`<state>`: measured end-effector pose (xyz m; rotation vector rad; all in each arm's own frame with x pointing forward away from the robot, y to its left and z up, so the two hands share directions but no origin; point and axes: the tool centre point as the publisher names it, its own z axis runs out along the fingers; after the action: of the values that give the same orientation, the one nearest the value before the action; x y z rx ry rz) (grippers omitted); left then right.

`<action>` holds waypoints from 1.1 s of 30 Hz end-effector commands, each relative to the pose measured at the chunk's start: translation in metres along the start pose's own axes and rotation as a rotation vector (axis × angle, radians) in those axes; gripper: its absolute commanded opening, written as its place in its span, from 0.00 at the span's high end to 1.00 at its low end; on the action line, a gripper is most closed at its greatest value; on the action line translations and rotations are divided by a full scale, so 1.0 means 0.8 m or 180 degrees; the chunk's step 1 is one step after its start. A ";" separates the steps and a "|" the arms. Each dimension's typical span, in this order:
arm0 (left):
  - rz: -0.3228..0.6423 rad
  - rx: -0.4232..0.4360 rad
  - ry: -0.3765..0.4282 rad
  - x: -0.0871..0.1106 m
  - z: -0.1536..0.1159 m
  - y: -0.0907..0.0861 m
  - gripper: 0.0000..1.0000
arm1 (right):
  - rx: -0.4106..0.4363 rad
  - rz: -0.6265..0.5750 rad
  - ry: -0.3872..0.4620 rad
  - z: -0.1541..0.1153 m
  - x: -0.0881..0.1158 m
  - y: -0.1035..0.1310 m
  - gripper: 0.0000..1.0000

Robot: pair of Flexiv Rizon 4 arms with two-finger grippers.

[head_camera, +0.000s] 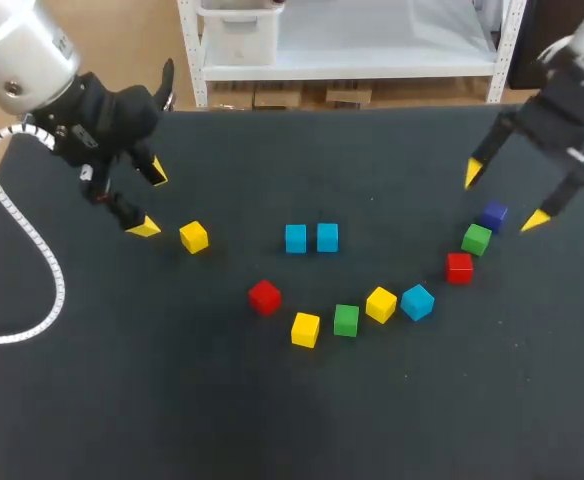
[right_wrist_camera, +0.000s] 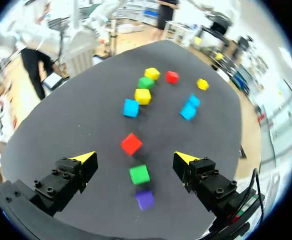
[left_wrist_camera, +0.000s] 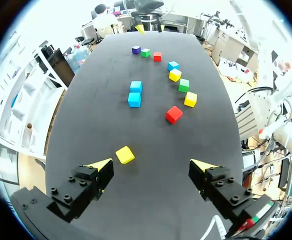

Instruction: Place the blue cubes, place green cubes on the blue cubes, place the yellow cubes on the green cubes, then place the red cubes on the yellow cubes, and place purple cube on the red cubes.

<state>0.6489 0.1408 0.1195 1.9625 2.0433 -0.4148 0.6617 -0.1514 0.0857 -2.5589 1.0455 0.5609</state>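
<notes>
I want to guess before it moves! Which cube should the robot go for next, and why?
Probably the right gripper should swing over to the lone blue cube. Its fingers are open and empty, and blues go first: two blue cubes already sit side by side mid-table, while this one lies apart on the right arm's side.

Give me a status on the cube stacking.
Done: two blue cubes sit side by side in the middle, seemingly the base. In hand: nothing. The left jaws stand open beside a yellow cube, and the right jaws stand open over the purple cube and a green cube. Left: a third blue cube and all the other colours lie single on the table; nothing is stacked.
</notes>
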 end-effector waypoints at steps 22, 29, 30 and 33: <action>0.0005 0.0009 0.0000 0.000 0.000 0.002 0.00 | -0.0136 -0.0038 0.0047 0.108 -0.050 0.007 0.00; 0.0005 0.0009 0.0000 0.000 0.000 0.002 0.00 | -0.0163 -0.0020 0.0063 0.123 -0.065 0.008 0.00; 0.0005 0.0009 0.0000 0.000 0.000 0.002 0.00 | -0.0159 -0.0003 0.0061 0.126 -0.067 0.009 0.00; 0.0005 0.0009 0.0000 0.000 0.000 0.002 0.00 | -0.0163 0.0081 0.0065 0.135 -0.071 0.011 0.00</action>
<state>0.6489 0.1408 0.1195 1.9625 2.0435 -0.4149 0.5984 -0.0799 0.0208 -2.6040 1.0662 0.5958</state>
